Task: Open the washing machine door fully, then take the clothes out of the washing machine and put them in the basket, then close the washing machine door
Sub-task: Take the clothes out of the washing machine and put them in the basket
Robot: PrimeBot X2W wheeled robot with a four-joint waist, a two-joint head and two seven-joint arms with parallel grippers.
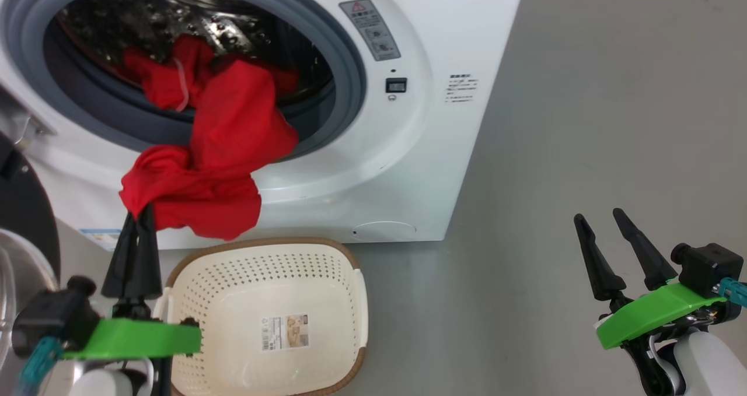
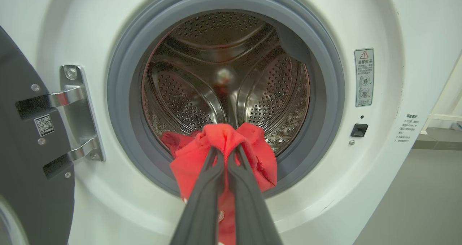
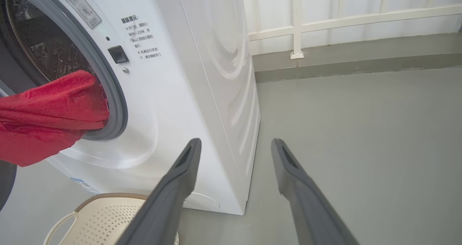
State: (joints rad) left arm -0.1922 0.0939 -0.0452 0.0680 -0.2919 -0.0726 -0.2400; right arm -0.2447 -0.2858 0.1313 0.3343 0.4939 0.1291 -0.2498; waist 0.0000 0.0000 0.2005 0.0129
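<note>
**Fig. 1. Head view: garment transfer, handling notes.** The left gripper (image 1: 140,212), at 8 o'clock, is clamped on a lower fold of the clothes (image 1: 222,139), with red fabric pinched between its 2 fingers. The clothes trail out of the drum of the washing machine (image 1: 420,151), cross the grey seal (image 1: 344,75) and hang down the front panel at 10 o'clock, part inside and part outside. The basket (image 1: 262,245) stands on the floor (image 1: 583,122) at 6 o'clock, just below the hanging bundle, its bottom sticker uncovered. The right gripper (image 1: 597,214), at 4 o'clock, has its fingers spread and holds nothing. The washing machine door (image 1: 17,209) stands swung open at 9 o'clock.

Handling, as judged: the fabric looks soft, light and limp. It will probably drape and lengthen under a pull rather than lift as 1 piece, and it is not fragile. A thick bunched fold near the middle of the mass should hold better than a thin edge. The tail inside the drum may drag on the rubber seal, and loose ends may fall outside the basket rim.
</note>
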